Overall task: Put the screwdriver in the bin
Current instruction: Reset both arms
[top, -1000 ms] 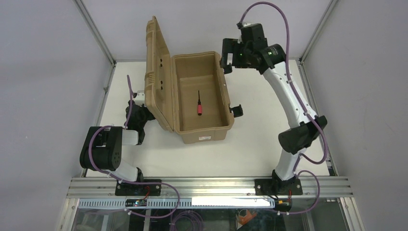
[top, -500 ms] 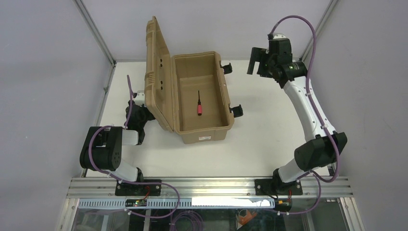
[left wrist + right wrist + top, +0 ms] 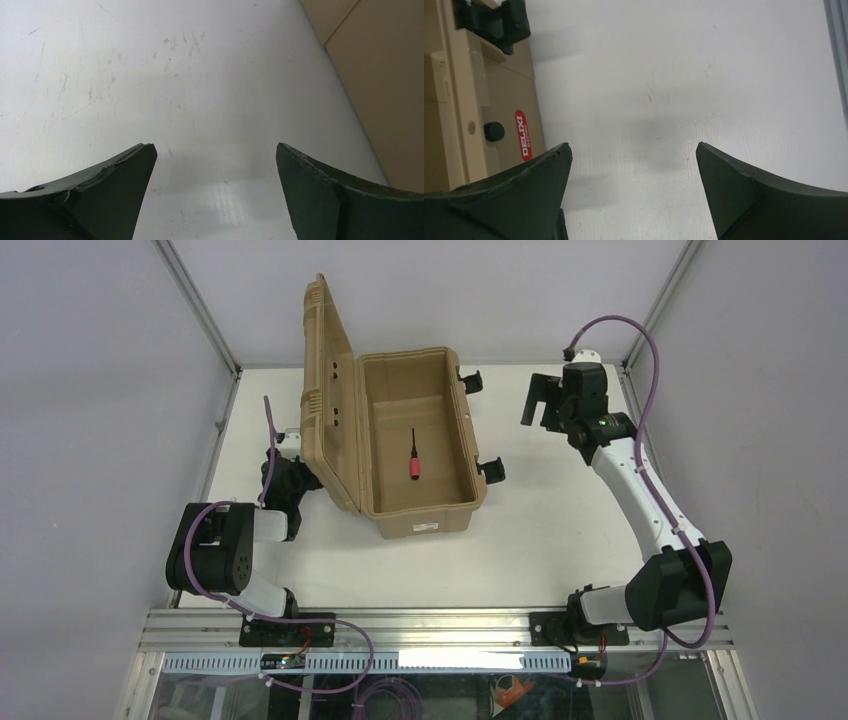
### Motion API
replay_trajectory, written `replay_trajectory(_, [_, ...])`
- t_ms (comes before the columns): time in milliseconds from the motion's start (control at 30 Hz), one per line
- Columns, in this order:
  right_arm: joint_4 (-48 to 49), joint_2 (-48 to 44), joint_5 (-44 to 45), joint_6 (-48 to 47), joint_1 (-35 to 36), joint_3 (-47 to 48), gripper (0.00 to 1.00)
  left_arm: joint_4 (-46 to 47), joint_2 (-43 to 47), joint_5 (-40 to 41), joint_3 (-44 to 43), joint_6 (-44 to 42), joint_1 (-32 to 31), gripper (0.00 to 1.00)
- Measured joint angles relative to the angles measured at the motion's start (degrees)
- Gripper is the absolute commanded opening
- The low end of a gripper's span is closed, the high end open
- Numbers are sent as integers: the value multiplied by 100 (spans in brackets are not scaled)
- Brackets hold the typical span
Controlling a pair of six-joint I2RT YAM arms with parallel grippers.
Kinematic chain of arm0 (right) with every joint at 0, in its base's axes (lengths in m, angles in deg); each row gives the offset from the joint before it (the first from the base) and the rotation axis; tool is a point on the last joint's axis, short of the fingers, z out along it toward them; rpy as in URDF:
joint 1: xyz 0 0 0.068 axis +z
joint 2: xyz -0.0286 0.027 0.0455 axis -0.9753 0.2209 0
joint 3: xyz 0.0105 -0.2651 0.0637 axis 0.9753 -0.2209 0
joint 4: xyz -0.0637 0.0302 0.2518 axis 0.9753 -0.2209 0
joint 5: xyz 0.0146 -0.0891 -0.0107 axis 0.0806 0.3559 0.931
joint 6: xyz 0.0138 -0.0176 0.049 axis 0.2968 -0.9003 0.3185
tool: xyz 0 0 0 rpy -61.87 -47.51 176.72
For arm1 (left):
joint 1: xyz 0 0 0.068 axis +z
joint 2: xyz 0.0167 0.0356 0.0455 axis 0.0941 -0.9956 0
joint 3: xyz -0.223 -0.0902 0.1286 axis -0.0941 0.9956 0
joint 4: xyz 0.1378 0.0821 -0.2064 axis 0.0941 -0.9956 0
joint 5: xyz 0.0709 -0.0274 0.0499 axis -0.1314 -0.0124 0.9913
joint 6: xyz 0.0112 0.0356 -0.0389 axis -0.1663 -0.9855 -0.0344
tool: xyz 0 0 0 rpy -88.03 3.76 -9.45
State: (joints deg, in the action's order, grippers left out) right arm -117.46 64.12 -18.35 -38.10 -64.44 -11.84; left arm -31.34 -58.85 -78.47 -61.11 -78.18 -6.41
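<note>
The screwdriver (image 3: 414,460), with a red-pink handle and thin dark shaft, lies on the floor inside the open tan bin (image 3: 470,455). The bin's ribbed lid (image 3: 327,370) stands up on the left. My right gripper (image 3: 537,401) is open and empty above the table, to the right of the bin; its wrist view shows the bin's outer wall (image 3: 454,110) at the left and bare table between its fingertips (image 3: 634,150). My left gripper (image 3: 285,455) is open and empty, low beside the lid's back; bare table lies between its fingertips (image 3: 215,150).
Black latches (image 3: 491,469) stick out from the bin's right side, one showing in the right wrist view (image 3: 494,20). A red label (image 3: 522,135) sits on the bin's wall. White table (image 3: 560,530) stretches right of the bin. Grey walls enclose the table.
My right arm has swung away from over the bin's far right corner, to the right and lower. The screwdriver, the bin and the left arm have not moved.
</note>
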Motion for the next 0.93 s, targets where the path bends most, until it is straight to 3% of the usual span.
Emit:
replay_trajectory(333, [820,-498,11,48,-9,-1508,99,2,0,0,0,0,0,99])
replay_trajectory(933, [1685,-647,201,151,-13,-2415,99,0,0,0,0,0,0,99])
